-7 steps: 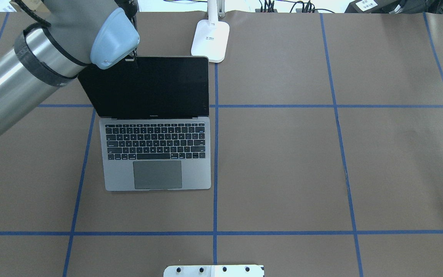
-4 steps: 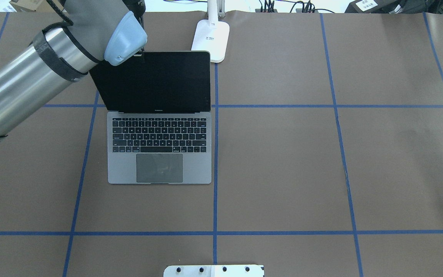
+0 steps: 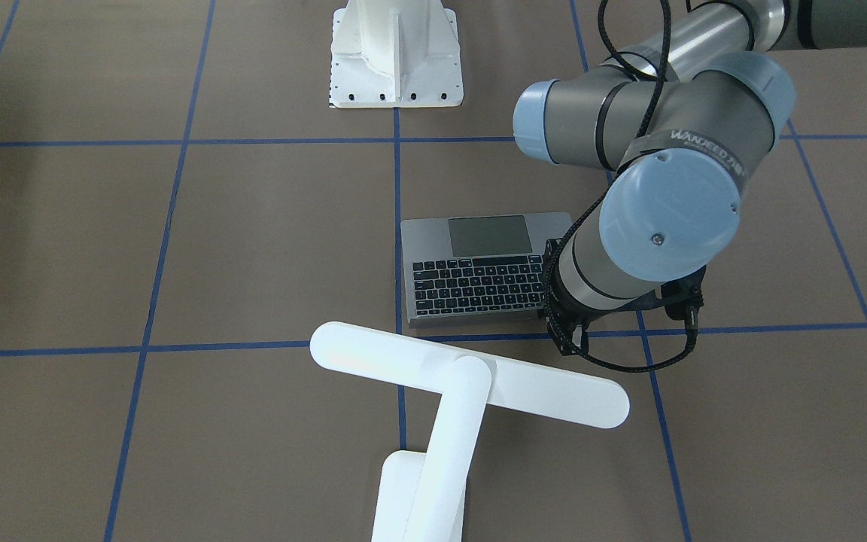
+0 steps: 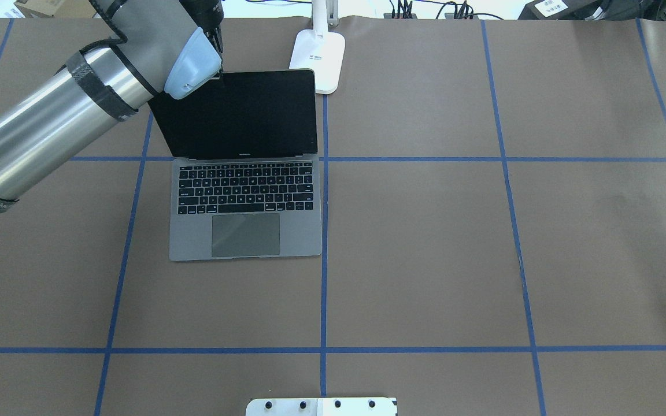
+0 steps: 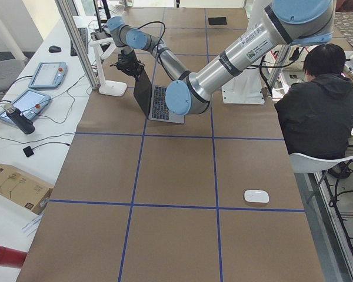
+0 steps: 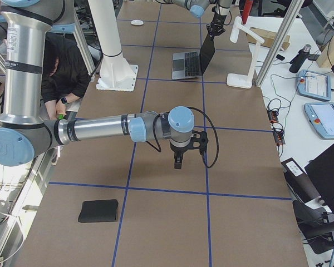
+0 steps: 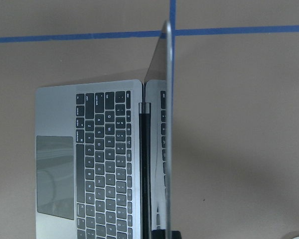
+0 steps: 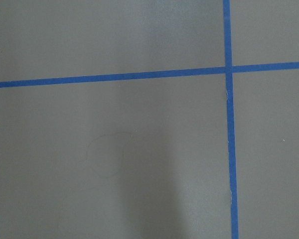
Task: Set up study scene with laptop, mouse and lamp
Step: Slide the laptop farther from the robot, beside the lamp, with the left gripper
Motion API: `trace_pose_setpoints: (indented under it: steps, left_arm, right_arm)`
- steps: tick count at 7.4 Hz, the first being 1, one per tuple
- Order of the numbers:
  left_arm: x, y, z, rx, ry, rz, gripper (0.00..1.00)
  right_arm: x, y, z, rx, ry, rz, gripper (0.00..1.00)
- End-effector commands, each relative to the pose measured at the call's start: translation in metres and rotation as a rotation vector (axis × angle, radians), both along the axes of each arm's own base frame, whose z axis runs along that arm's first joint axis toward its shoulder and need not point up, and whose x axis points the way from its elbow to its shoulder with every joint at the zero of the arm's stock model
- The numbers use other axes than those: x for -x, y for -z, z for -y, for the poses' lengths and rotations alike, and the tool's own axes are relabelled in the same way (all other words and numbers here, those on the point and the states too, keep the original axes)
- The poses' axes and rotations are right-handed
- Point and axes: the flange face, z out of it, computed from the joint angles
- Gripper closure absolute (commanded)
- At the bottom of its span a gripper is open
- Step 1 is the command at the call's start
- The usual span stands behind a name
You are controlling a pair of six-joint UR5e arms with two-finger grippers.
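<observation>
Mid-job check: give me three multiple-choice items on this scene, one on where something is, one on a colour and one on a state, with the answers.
1. Where is the mouse relative to the laptop?
A) touching its trackpad
B) far off, alone on the table
C) on its keyboard

2. What colour is the lamp?
A) white
B) black
C) red

3. How is the laptop's lid?
A) shut flat
B) open, screen lit
C) open, screen dark

Answers:
1 B: the exterior left view shows the mouse well apart from the laptop.
2 A: its head, arm and base are all white.
3 C: the overhead view shows the lid raised and the screen black.
</observation>
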Motion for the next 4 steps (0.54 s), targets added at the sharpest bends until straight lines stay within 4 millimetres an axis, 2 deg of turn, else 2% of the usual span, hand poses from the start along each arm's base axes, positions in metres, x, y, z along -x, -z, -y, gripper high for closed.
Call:
trace_pose_setpoints:
  steps: [1,3,4]
  left_arm:
    - [-0.0054,-0.0181,0.0067,-0.018,0.011,-0.010,1.00]
    - [-0.0102,-0.0207,0.0052,-0.061,0.006,-0.040,0.97]
    - [-0.0099,-0.0206,0.0046,-0.068,0.005,-0.047,0.47]
  right_arm:
    - [0.0007,-0.0004,-0.0002,0.005,0.001,0.011,0.00]
    - [0.0009,-0.0010,-0.0002,0.005,0.002,0.014,0.00]
    - [0.0009,-0.0017,-0.0002,0.007,0.002,0.014,0.00]
